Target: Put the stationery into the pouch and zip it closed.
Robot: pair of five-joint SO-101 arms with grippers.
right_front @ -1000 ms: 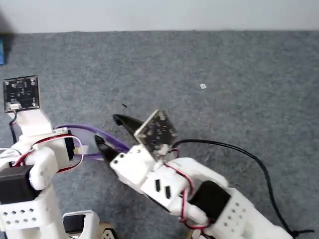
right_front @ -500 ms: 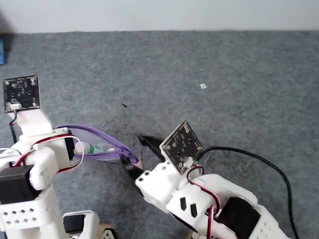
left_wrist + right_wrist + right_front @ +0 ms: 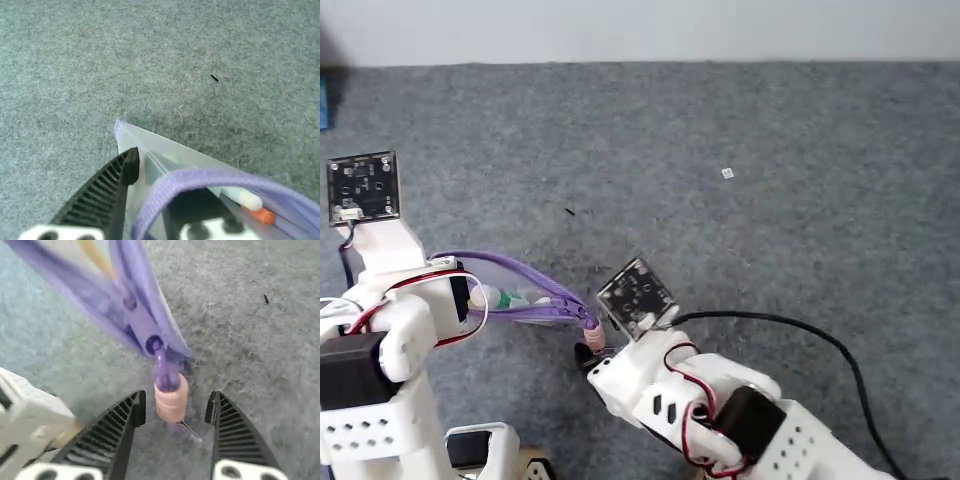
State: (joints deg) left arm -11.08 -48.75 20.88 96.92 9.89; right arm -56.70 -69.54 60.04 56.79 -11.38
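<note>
In the high view, the clear plastic pouch with a purple zip band (image 3: 525, 290) hung off the grey carpeted table (image 3: 790, 180) in the lower left of the frame, stretching from the left arm towards the centre. The left gripper (image 3: 162, 187) appeared to be clamped on the pouch's end. Its black ribbed finger (image 3: 107, 187) lay against the clear wall, with the purple band running across between the jaws.

A white-ended item and an orange-ended one (image 3: 247, 202) lay side by side inside the pouch, so the filling looked done. The two purple bands spread apart away from the purple slider (image 3: 150, 342), which suggests the mouth was not yet zipped.

The slider sat at the pouch's tip, near the lower centre of the high view. A peach-coloured cylindrical bead pull (image 3: 170, 402) dangled from it. The right gripper (image 3: 176, 401) had its jaws apart on either side of that bead, with a gap showing on each side, so it held nothing.

The step in hand seemed to be taking hold of the zip pull. Next, the right jaws would probably need to close squarely on the small bead. The right arm would then draw the slider along the band towards the left arm's end, while the left gripper kept the pouch taut.
</note>
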